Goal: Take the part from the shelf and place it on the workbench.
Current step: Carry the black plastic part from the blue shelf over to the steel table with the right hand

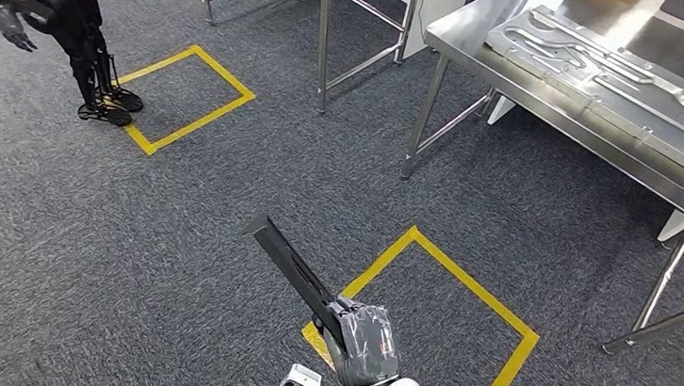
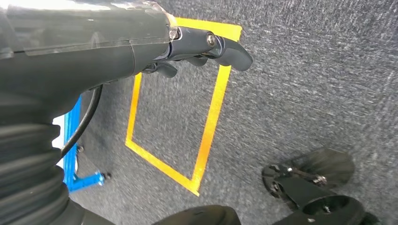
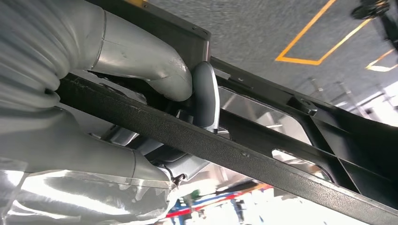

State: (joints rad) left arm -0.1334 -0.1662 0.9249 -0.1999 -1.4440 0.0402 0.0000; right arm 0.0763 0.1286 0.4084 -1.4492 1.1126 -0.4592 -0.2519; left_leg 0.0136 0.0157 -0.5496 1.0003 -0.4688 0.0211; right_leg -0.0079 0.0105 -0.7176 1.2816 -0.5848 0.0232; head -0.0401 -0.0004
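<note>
Grey carpet (image 1: 222,219) marked with yellow tape squares (image 1: 460,299) is stretching across a workshop floor. Steel workbench (image 1: 556,91) is standing at the upper right, carrying a large pressed metal panel (image 1: 615,68). Another robot (image 1: 53,4) is standing at the upper left, well apart.

Lower centre, the right hand (image 1: 361,346) is gripping the part (image 1: 298,269), a long black bar-like frame jutting up and leftward from the fist. From the right wrist view, thumb and fingers (image 3: 205,96) are wrapping around its rail. The left hand (image 2: 206,47) is hanging over the carpet, fingers curled in, holding nothing.

Pickup appears done; carrying the part to the workbench and setting it down is remaining.
</note>
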